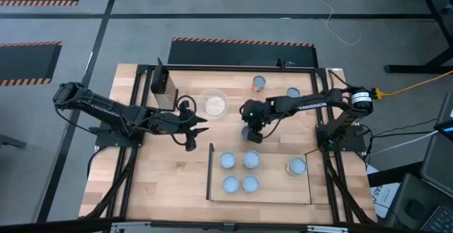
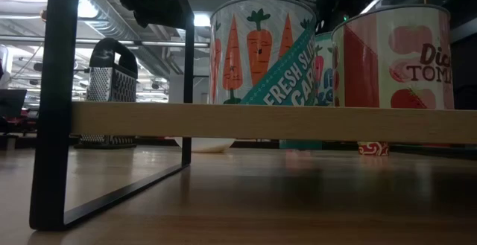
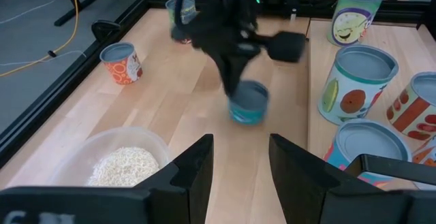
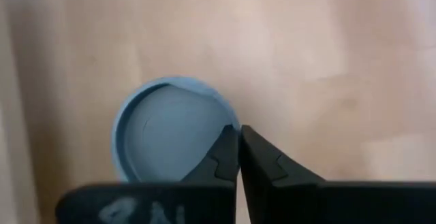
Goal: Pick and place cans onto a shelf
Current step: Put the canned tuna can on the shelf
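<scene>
Low view reads "FRESH SLICED CARROTS" on a shelved can (image 2: 261, 51); right gripper (image 4: 239, 157) pinches a teal can's (image 3: 248, 103) rim.

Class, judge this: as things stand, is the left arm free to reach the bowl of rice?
Probably yes: the left pincer is open, the bowl lies just ahead, nothing between them.

Grey floor (image 1: 212, 6) with hazard-striped mats (image 1: 32, 3)

The tabletop (image 1: 177, 169) is pale, smooth wood with a soft sheen, the shelf (image 1: 283, 187) light wood edged in dark matt metal, the cans (image 3: 357, 84) dull blue-grey metal on top with glossy printed labels, the grater (image 2: 112, 81) perforated metal, and the bowl (image 3: 146, 142) clear plastic.
</scene>
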